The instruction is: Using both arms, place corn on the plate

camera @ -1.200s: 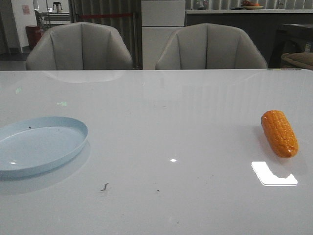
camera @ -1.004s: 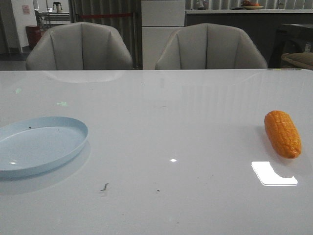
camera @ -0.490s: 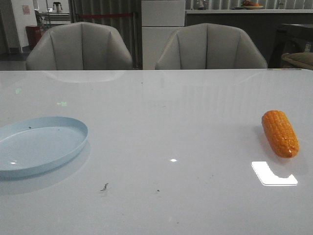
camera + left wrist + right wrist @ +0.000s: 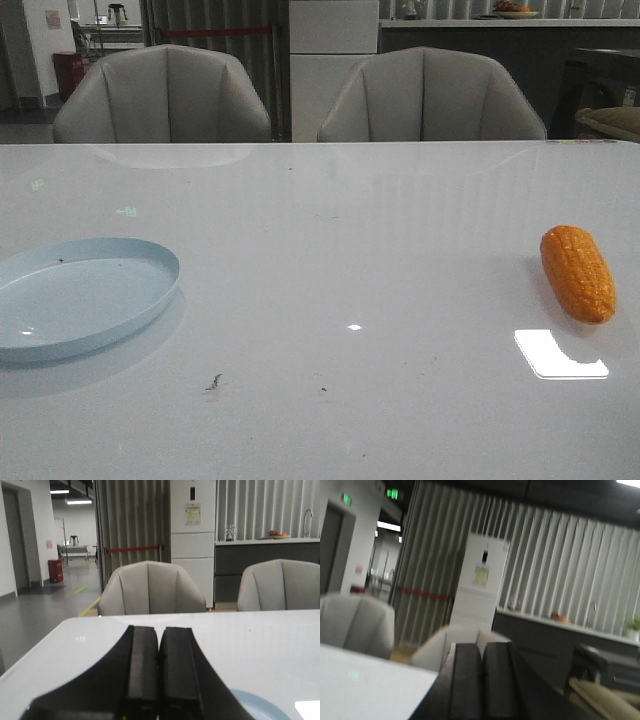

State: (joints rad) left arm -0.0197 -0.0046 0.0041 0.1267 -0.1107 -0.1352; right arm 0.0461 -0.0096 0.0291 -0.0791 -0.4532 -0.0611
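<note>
The orange corn cob (image 4: 578, 273) lies on the white table at the far right in the front view. The pale blue plate (image 4: 90, 255) sits at the left, cut by the frame edge, empty but for dark specks. A sliver of its rim (image 4: 260, 704) shows in the left wrist view beside the fingers. Neither arm shows in the front view. My left gripper (image 4: 159, 632) is shut and empty, held above the table near the plate. My right gripper (image 4: 483, 649) is shut and empty, raised and tilted; the corn is out of its view.
Two grey chairs (image 4: 165, 95) (image 4: 430, 95) stand behind the table's far edge. A bright light reflection (image 4: 558, 353) lies on the table just in front of the corn. Small dark specks (image 4: 214, 381) lie at centre front.
The corn has rocked slightly left and right on the table and now rests a little to the right. The plate has not moved.
</note>
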